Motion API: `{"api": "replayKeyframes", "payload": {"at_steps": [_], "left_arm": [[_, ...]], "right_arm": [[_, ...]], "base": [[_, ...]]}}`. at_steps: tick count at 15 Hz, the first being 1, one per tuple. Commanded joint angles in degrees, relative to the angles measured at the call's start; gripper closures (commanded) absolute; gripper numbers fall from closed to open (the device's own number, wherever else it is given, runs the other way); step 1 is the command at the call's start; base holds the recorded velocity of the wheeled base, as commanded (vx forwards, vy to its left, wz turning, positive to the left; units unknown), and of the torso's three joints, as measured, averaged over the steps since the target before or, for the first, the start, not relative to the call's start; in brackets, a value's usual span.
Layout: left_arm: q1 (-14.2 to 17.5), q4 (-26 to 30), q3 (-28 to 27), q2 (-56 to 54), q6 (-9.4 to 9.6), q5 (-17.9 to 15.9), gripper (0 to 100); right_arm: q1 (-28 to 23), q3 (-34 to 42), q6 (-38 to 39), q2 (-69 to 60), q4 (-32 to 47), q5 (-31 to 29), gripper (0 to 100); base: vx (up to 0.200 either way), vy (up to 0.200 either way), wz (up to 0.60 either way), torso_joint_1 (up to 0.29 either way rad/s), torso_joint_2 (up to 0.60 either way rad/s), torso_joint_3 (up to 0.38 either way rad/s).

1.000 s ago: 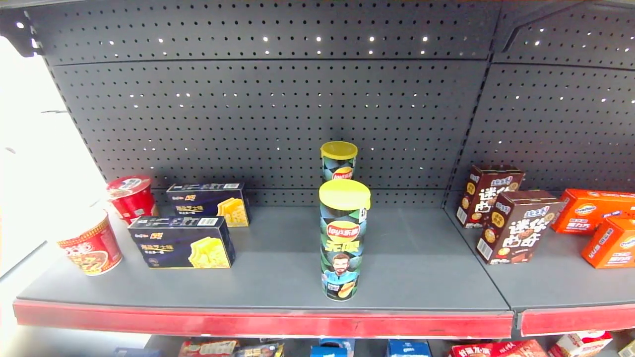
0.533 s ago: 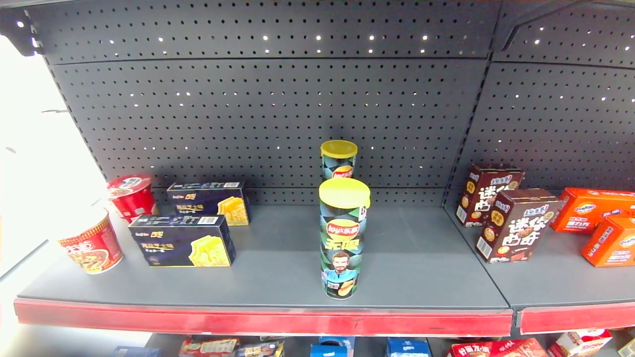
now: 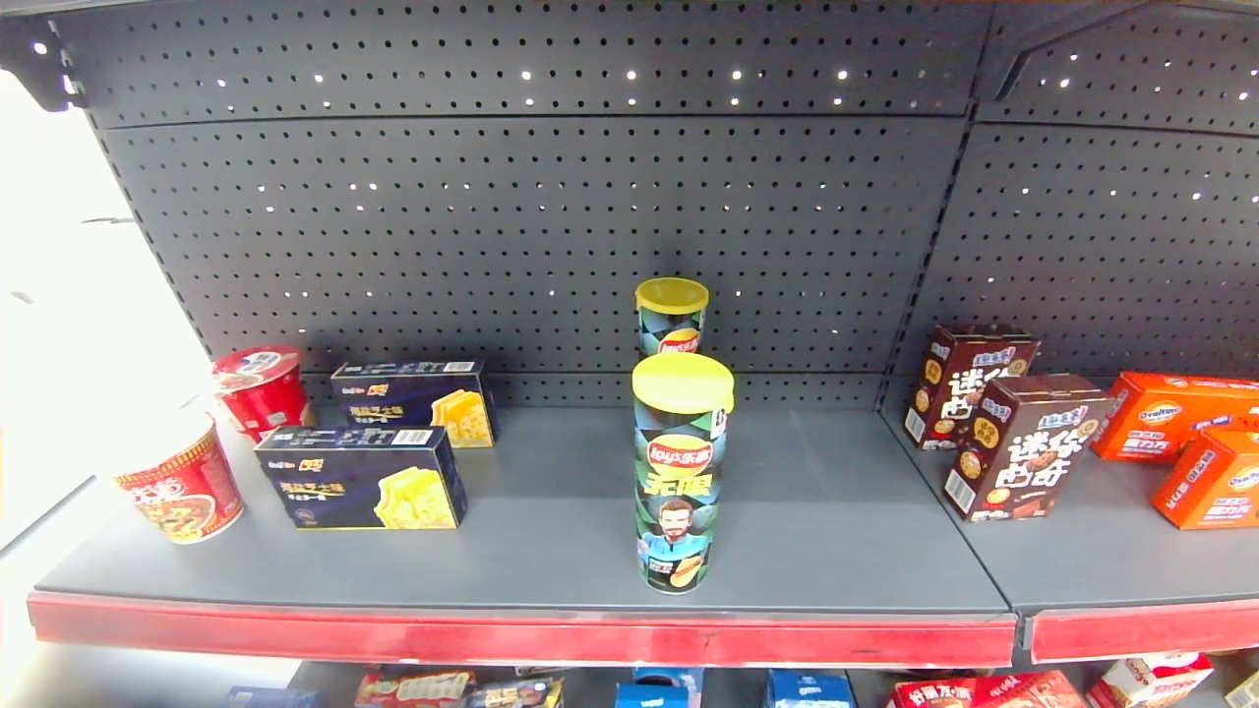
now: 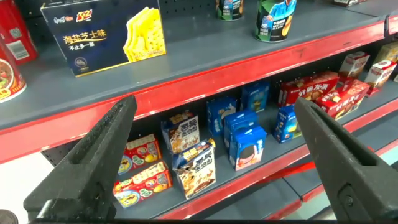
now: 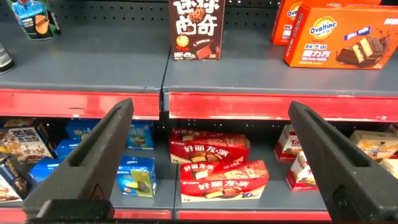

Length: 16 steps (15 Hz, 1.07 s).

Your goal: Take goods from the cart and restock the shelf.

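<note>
The shelf is a grey deck with a red front edge and a dark pegboard back panel. Near its middle a front chip can with a yellow lid stands upright close to the red edge. A rear chip can of the same kind stands upright straight behind it, against the back panel, with a gap between the two.

On the robot's left lie two dark blue cracker boxes, one nearer the edge and one behind it. Farther left are two red noodle cups. On the right section stand two brown cookie boxes, one behind the other. Beside them are two orange boxes.

The left tool hangs in front of the shelf, below the red edge, with its fingers spread wide and nothing between them. Beyond it a lower shelf carries blue biscuit packs.

The right tool is also spread wide and empty, facing the right section. Beyond it red boxes lie on the lower shelf.
</note>
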Motion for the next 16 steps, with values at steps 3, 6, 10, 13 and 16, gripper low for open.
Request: {"api": "replayKeyframes", "payload": {"at_steps": [3,6,10,13,16], "left_arm": [[0.0,0.0,-0.1,0.0,0.1,-0.1,0],[0.0,0.0,-0.1,0.0,0.19,-0.1,0],[0.0,0.0,-0.1,0.0,0.19,-0.1,0],[0.0,0.0,-0.1,0.0,0.1,-0.1,0],[0.0,0.0,-0.1,0.0,0.19,-0.1,0]], "right_arm": [[0.0,0.0,0.0,0.1,-0.1,0.0,0],[0.0,0.0,0.0,0.1,-0.1,0.0,0],[0.0,0.0,0.1,0.1,-0.1,0.0,0],[0.0,0.0,0.1,0.1,-0.1,0.1,0],[0.0,0.0,0.4,0.1,-0.1,0.0,0]], "base": [[0.0,0.0,0.0,0.0,0.0,0.0],[0.0,0.0,0.0,0.0,0.0,0.0],[0.0,0.0,0.0,0.0,0.0,0.0],[0.0,0.0,0.0,0.0,0.0,0.0],[0.0,0.0,0.0,0.0,0.0,0.0]]}}
